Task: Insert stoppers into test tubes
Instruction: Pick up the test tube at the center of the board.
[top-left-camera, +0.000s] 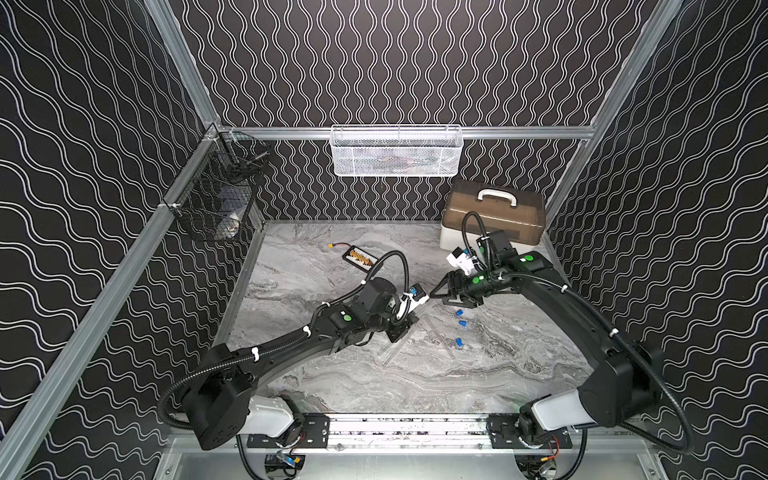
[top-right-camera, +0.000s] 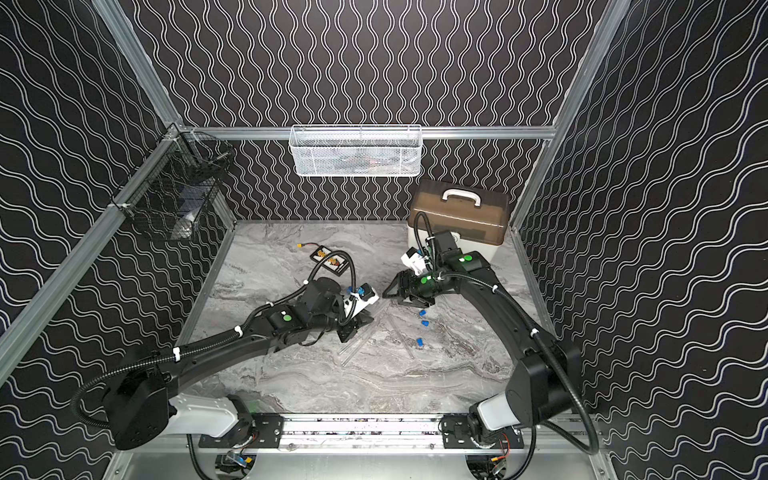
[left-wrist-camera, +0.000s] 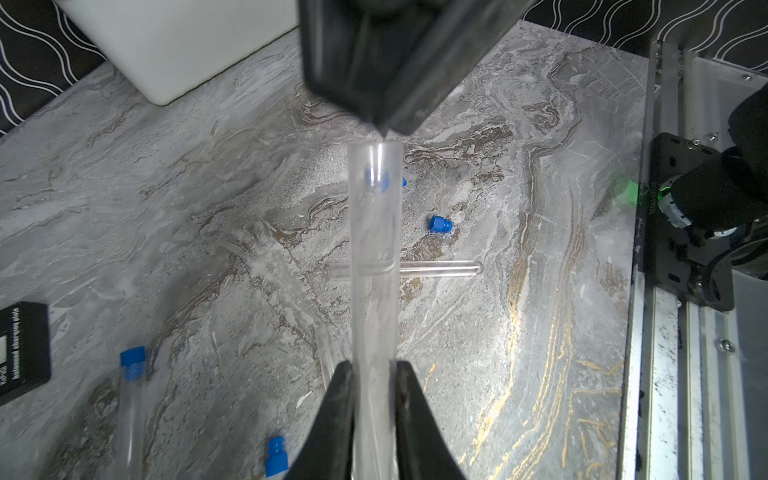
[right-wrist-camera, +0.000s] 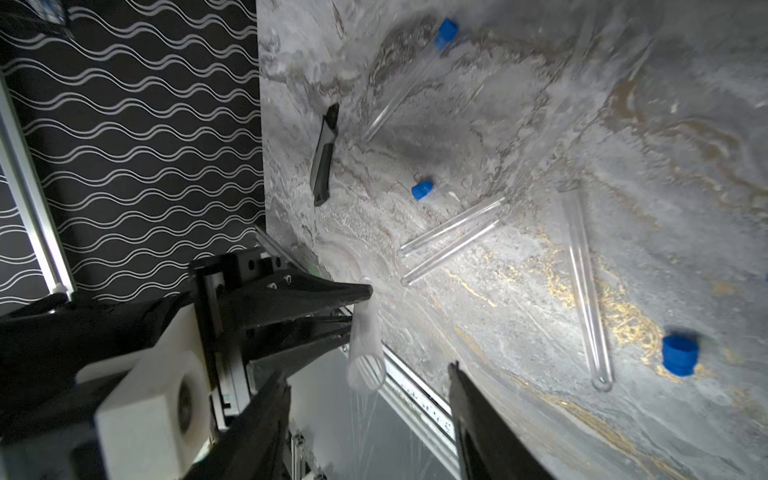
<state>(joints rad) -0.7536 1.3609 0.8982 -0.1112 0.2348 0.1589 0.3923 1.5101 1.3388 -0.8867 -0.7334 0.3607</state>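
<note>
My left gripper (left-wrist-camera: 374, 370) is shut on a clear test tube (left-wrist-camera: 376, 270) and holds it off the table, its open mouth toward my right gripper (right-wrist-camera: 368, 390). That gripper is open with nothing between its fingers, and the tube's mouth (right-wrist-camera: 365, 357) hangs just ahead of them. In both top views the grippers (top-left-camera: 434, 296) (top-right-camera: 365, 322) meet at mid-table. Loose blue stoppers (top-left-camera: 459, 312) (top-left-camera: 459, 342) (right-wrist-camera: 679, 353) lie on the marble beside bare test tubes (right-wrist-camera: 453, 232) (right-wrist-camera: 586, 291) (top-left-camera: 392, 353). One lying tube (left-wrist-camera: 131, 415) has a blue stopper (left-wrist-camera: 133, 361) in its end.
A black-and-yellow battery board (top-left-camera: 360, 259) with a yellow connector lies behind the left arm. A brown-lidded box (top-left-camera: 494, 218) stands at the back right. A white mesh basket (top-left-camera: 395, 151) and a black wire basket (top-left-camera: 220, 187) hang on the walls. A metal rail (top-left-camera: 407, 428) runs along the front.
</note>
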